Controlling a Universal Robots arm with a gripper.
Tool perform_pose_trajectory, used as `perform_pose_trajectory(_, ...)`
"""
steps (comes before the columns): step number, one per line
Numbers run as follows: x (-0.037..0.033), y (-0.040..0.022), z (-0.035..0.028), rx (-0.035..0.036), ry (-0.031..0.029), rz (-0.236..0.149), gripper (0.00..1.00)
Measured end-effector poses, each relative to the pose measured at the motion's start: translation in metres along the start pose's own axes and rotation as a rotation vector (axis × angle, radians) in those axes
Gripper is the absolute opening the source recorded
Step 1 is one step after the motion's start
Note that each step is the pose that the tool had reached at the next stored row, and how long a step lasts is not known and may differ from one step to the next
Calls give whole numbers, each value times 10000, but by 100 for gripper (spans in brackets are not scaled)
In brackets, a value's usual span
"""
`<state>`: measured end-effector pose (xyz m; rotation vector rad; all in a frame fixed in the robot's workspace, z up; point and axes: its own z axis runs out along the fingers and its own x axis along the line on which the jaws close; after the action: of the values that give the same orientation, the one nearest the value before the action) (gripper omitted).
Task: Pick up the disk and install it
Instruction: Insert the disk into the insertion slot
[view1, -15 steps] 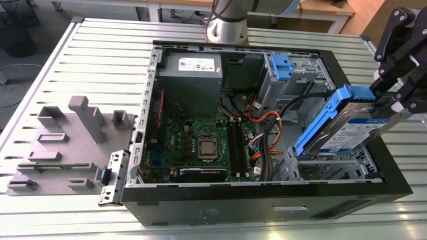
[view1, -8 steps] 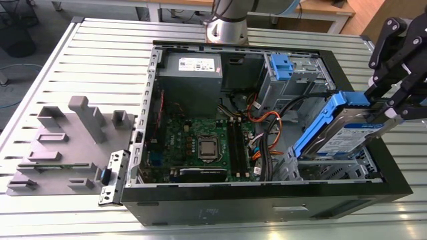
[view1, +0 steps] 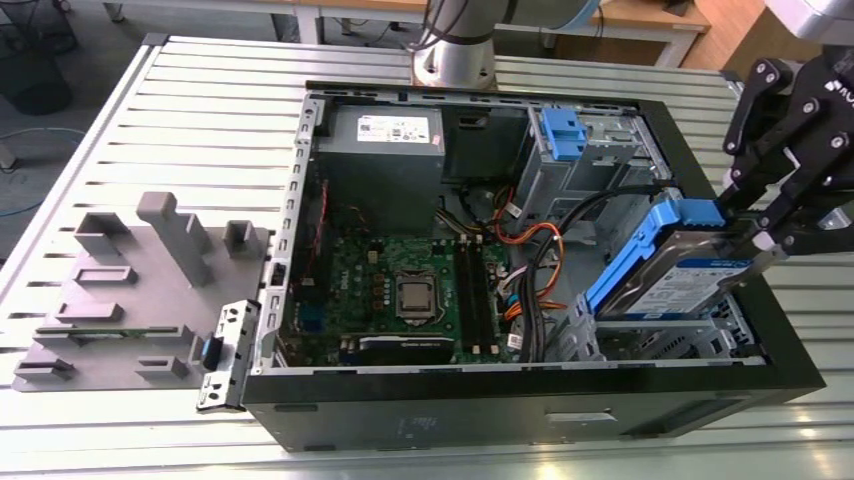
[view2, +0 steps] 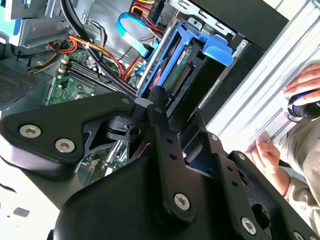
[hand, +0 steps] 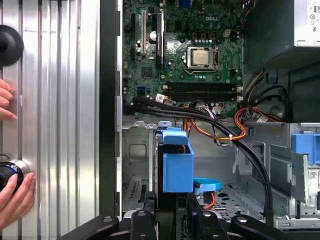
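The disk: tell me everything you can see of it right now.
The disk is a flat silver metal drive with a blue-and-white label, framed by a blue plastic carrier. It stands on edge, tilted, its lower end at the metal bay of the open computer case, on the exterior view's right. The gripper clamps its upper end.

And there's the silver disk, blue-and-white label, blue carrier round it; black gripper at its two o'clock, green motherboard at nine, black case, ribbed silver table.
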<state>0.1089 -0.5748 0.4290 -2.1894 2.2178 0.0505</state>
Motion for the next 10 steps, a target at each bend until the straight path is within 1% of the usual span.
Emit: perform_pose_trajectory(10,8,-1,183,0,-1,0,35)
